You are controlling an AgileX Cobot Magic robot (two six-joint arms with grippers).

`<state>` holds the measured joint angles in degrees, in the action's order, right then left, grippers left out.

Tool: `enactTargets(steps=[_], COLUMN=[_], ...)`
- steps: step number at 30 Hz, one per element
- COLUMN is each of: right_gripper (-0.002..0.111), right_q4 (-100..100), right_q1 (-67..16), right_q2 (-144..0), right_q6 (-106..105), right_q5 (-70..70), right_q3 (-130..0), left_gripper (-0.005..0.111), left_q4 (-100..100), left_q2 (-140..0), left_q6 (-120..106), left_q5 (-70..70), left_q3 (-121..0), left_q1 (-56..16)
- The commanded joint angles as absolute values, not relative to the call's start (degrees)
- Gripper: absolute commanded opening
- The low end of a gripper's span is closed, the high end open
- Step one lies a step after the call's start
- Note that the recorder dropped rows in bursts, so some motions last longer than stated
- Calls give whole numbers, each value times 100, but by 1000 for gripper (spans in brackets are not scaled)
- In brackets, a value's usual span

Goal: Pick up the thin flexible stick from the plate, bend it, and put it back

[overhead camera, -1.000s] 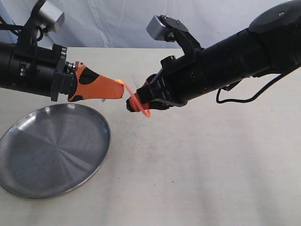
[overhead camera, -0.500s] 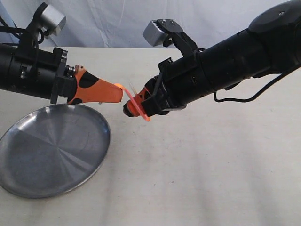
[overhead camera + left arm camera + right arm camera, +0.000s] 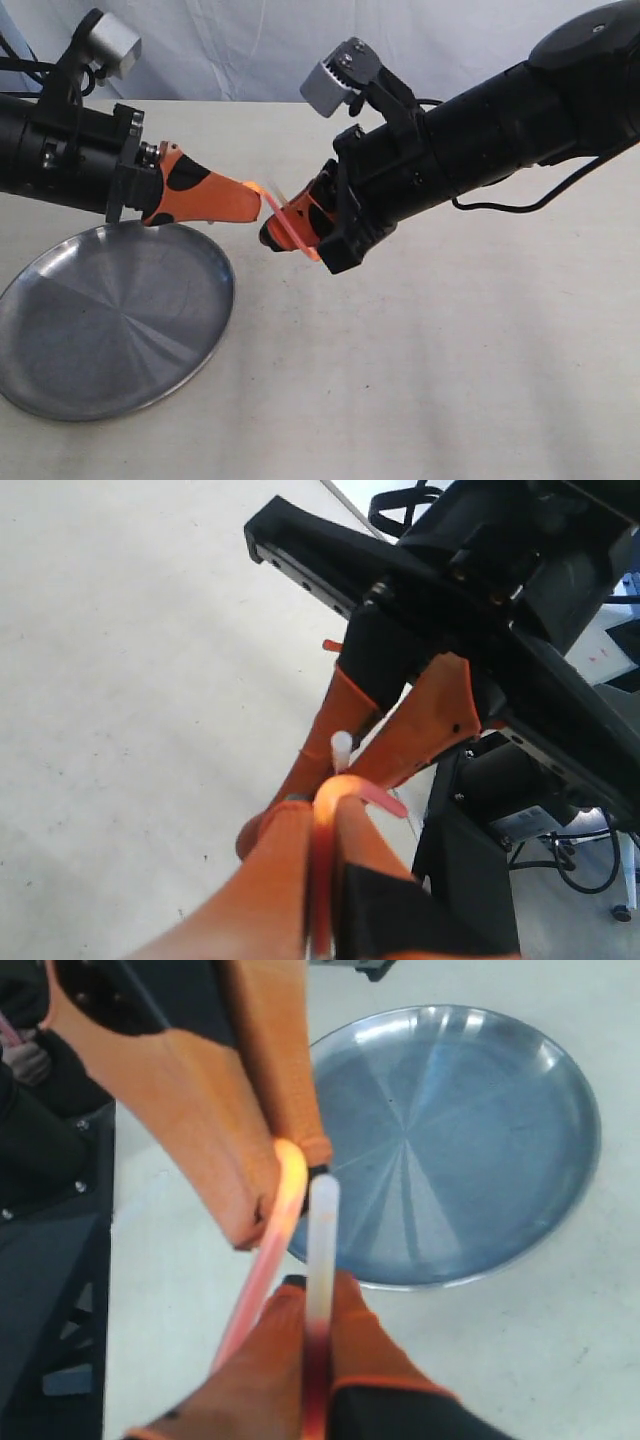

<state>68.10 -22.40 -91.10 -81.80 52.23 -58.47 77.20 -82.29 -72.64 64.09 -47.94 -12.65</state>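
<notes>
The thin flexible stick (image 3: 290,225) hangs in the air between both grippers, bent into a tight red-orange loop. My left gripper (image 3: 258,200) is shut on one end of it; the strand runs between its orange fingers and curls over the tip (image 3: 335,785). My right gripper (image 3: 275,235) is shut on the other end, whose whitish tip (image 3: 322,1222) sticks out past the fingers while the pink strand (image 3: 262,1260) arcs alongside. The silver plate (image 3: 60,385) lies on the table at lower left with nothing on it, and also shows in the right wrist view (image 3: 560,1110).
Both arms meet fingertip to fingertip just right of the plate's far rim, above the beige tabletop (image 3: 450,370). A pale backdrop (image 3: 250,50) stands behind the table.
The right gripper has rolled about its axis and shifted slightly left, tightening the stick's loop. The left gripper edged a little down. Both kept their hold.
</notes>
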Motion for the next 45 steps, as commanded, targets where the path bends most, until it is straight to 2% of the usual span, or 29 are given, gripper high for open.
enactTargets(steps=[1, 15, 41, 45], right_gripper=[0, 0, 0, 0], right_q4=[6946, 6744, 6165, 5527], right_q1=[-2297, -2297, -2344, -2781], right_q2=[-9049, -9049, -9049, -9049], right_q6=[-8982, -11042, -12068, -12068], right_q5=[5703, 5837, 5583, 5161], right_q3=[-5844, -5844, -5844, -5844], left_gripper=[0, 0, 0, 0], left_q4=[7871, 7858, 8239, 8310], left_q2=[-8262, -8262, -8262, -8262], left_q6=[-7151, -7046, -6527, -6441], left_q5=[6087, 6078, 5885, 5753], left_q3=[-4816, -4816, -4816, -4816], left_q1=[-1260, -1260, -1260, -1260])
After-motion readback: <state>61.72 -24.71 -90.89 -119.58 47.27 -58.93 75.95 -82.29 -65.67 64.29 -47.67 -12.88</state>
